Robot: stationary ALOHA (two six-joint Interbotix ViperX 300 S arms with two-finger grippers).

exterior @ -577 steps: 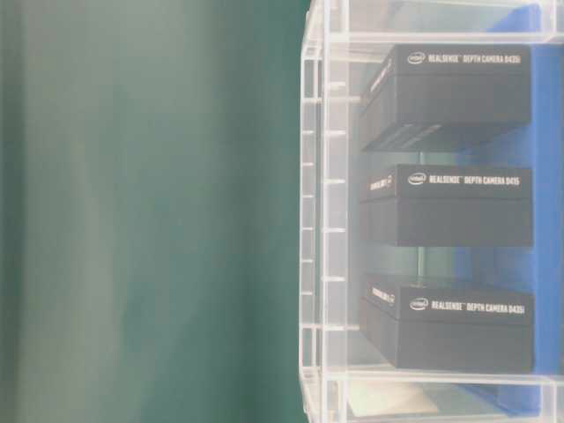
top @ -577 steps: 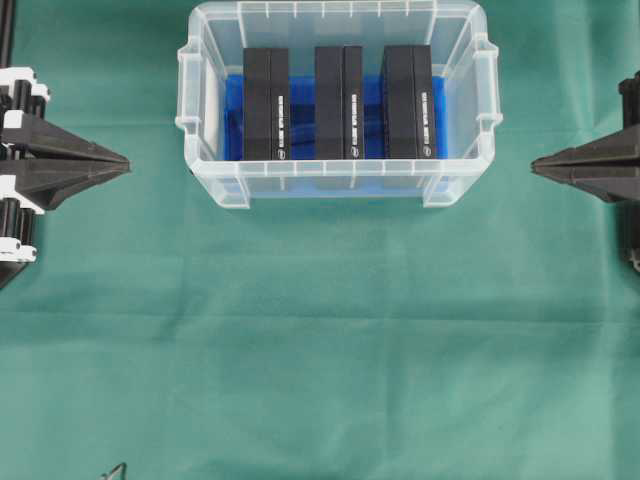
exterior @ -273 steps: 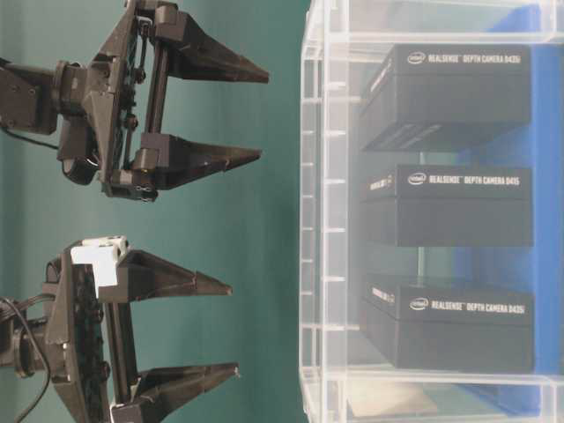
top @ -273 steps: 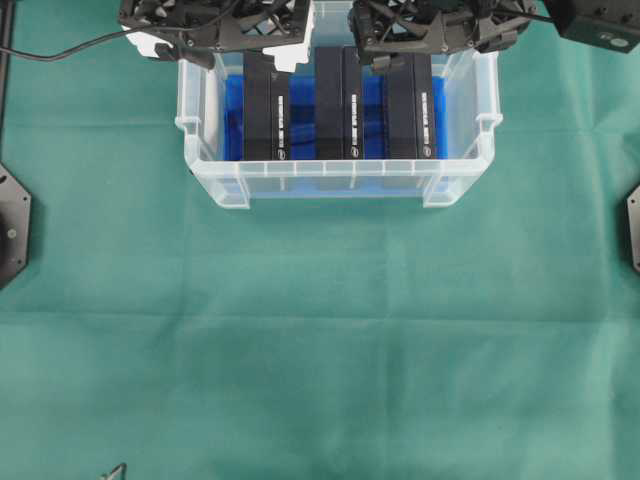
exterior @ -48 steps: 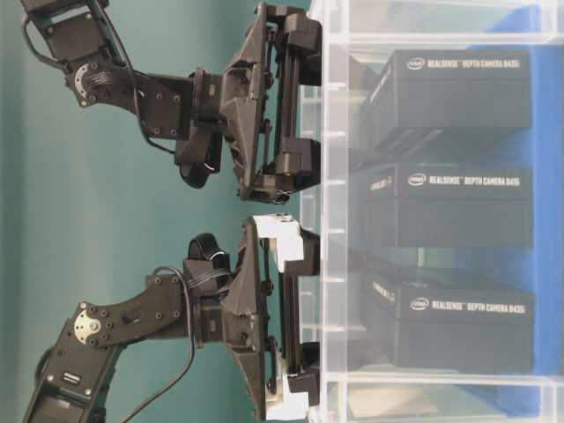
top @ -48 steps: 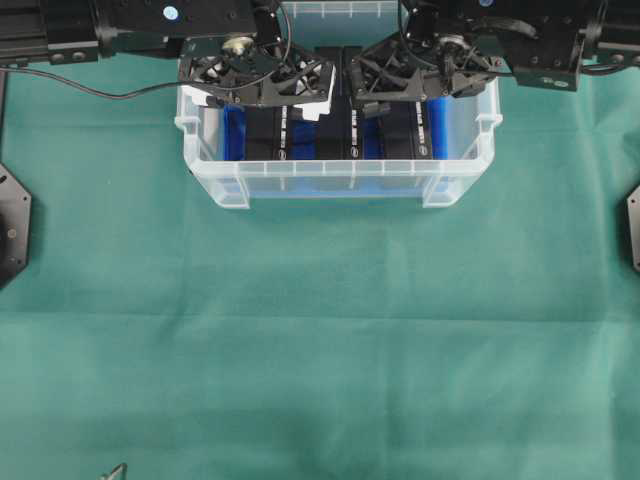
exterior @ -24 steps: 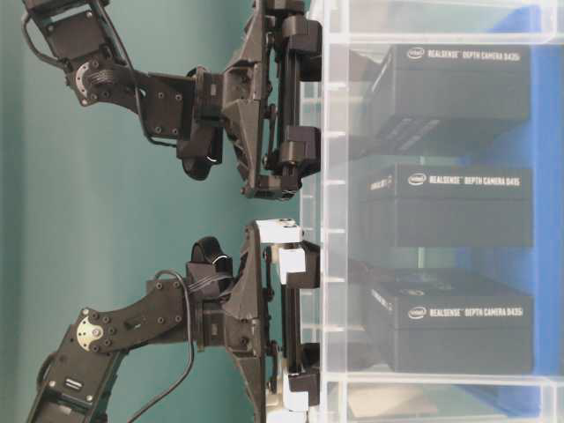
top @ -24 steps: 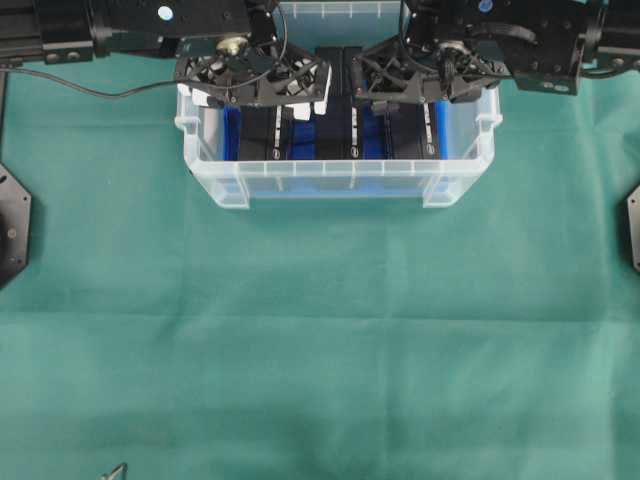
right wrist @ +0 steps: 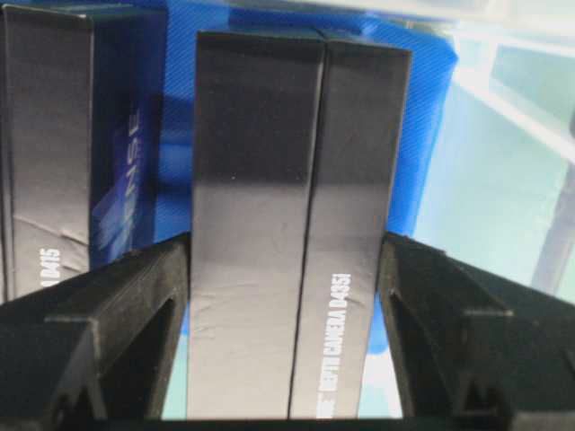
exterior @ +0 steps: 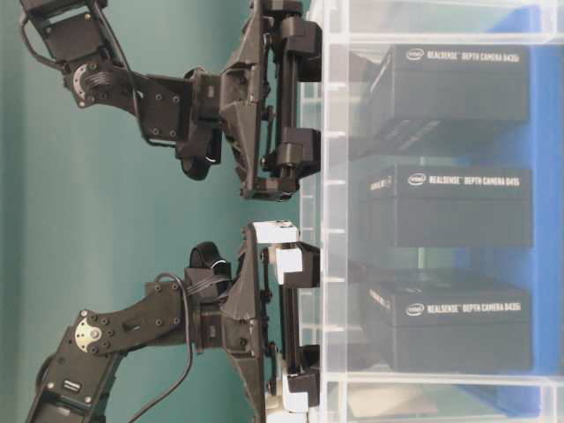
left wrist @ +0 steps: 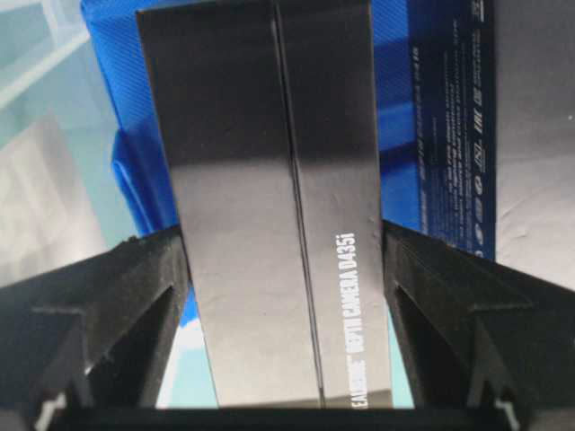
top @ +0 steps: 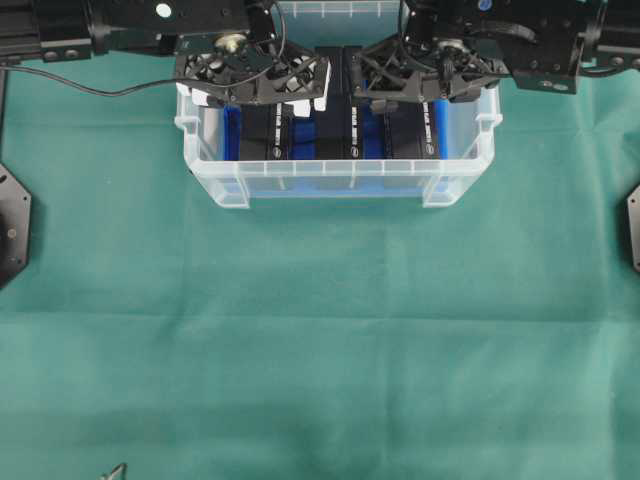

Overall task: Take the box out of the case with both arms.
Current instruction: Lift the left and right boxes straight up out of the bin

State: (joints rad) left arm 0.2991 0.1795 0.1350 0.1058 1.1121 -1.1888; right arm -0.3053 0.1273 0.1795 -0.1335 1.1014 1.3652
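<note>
The case (top: 335, 182), a clear plastic bin with a blue liner (top: 232, 130), stands at the back of the table with three upright black boxes in it. My left gripper (top: 264, 98) reaches down into the case, and in the left wrist view my left gripper (left wrist: 283, 241) is shut on the left box (left wrist: 269, 180), a finger pressed on each side. My right gripper (top: 414, 92), seen also as my right gripper (right wrist: 286, 242), is shut the same way on the right box (right wrist: 278, 162). The middle box (top: 338, 120) stands untouched between them.
Green cloth (top: 320, 330) covers the table in front of the case. Black arm bases sit at the left edge (top: 12, 225) and the right edge (top: 632, 230). A small dark object (top: 115, 470) lies at the front left.
Both grippers have closed from wide open onto their boxes. The left box still stands upright. Both arms stay over the case.
</note>
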